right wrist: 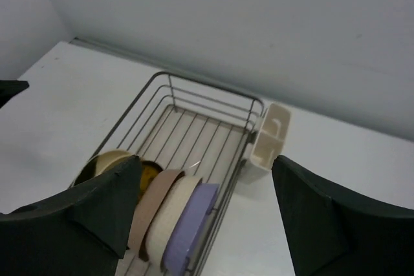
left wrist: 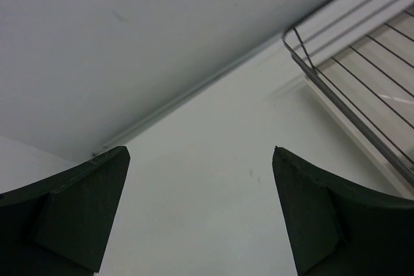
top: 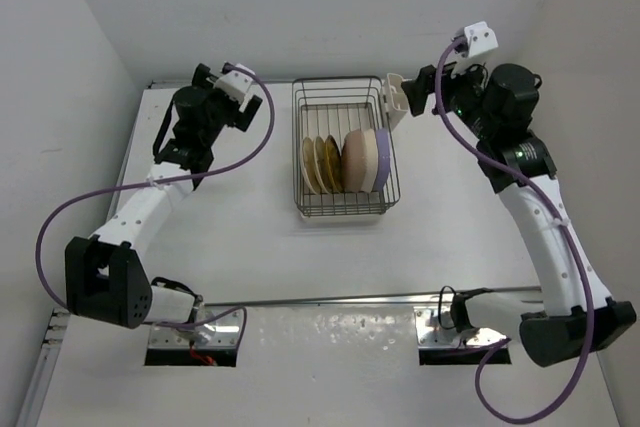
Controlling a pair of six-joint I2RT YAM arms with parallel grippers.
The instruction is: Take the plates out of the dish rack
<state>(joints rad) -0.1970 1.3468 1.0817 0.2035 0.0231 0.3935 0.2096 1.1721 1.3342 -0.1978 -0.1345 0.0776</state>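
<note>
Silver wire dish rack (top: 298,147), centred ahead of me, holds six upright plates (top: 345,160): three thin round cream and gold, three thicker pinkish, beige and lavender. They overlap, faces mostly hidden. One white plastic cutlery cup (top: 396,104) clips its far-right corner. My left gripper (left wrist: 200,153) and right gripper (right wrist: 206,159) gape wide, empty.

Soft, even, bright light fills all views, with glare on the metal strip (top: 330,319) at six o'clock in the top view, faint shadow beneath the dish rack (top: 297,162), and dark, slightly blurred fingers (left wrist: 71,218) in both wrist views.
</note>
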